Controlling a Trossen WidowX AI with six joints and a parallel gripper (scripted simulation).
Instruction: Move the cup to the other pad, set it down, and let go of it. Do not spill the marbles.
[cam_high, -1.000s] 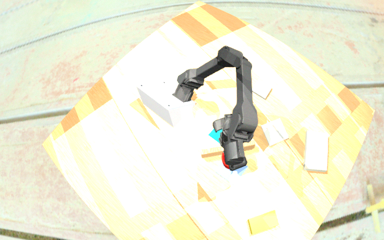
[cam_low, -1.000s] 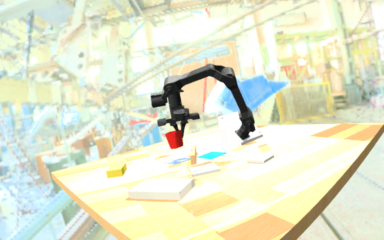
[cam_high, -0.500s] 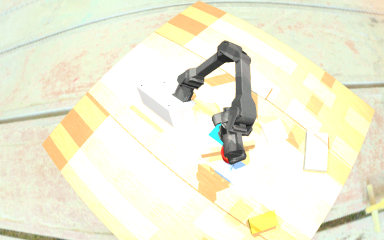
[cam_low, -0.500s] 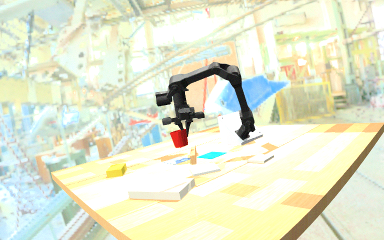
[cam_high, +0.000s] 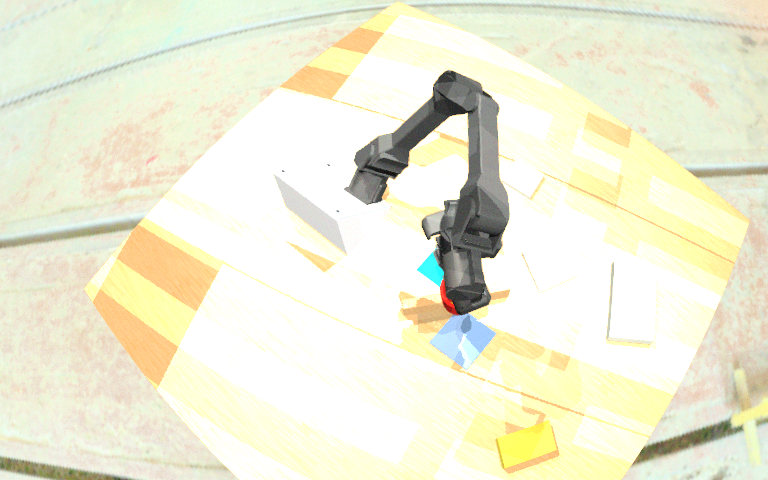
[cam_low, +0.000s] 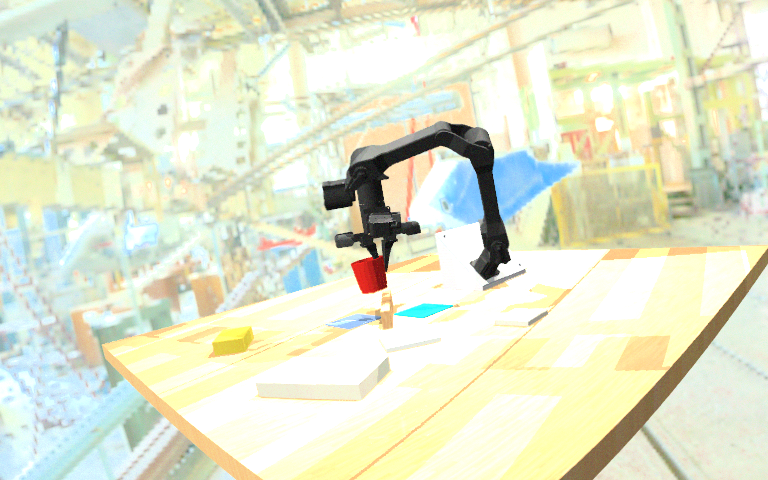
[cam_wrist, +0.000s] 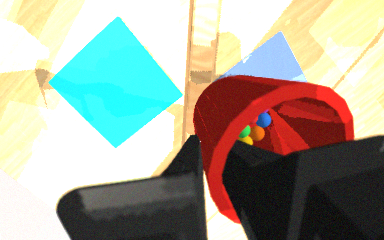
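Red cup (cam_wrist: 272, 130) wall pinched between fingers.

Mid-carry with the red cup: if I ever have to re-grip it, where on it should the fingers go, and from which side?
Judging by the current hold, pinch the rim wall of the red cup from above, one finger inside, one outside, as the gripper does now. The open mouth faces up and the marbles sit at the bottom, so a top approach likely keeps it upright.
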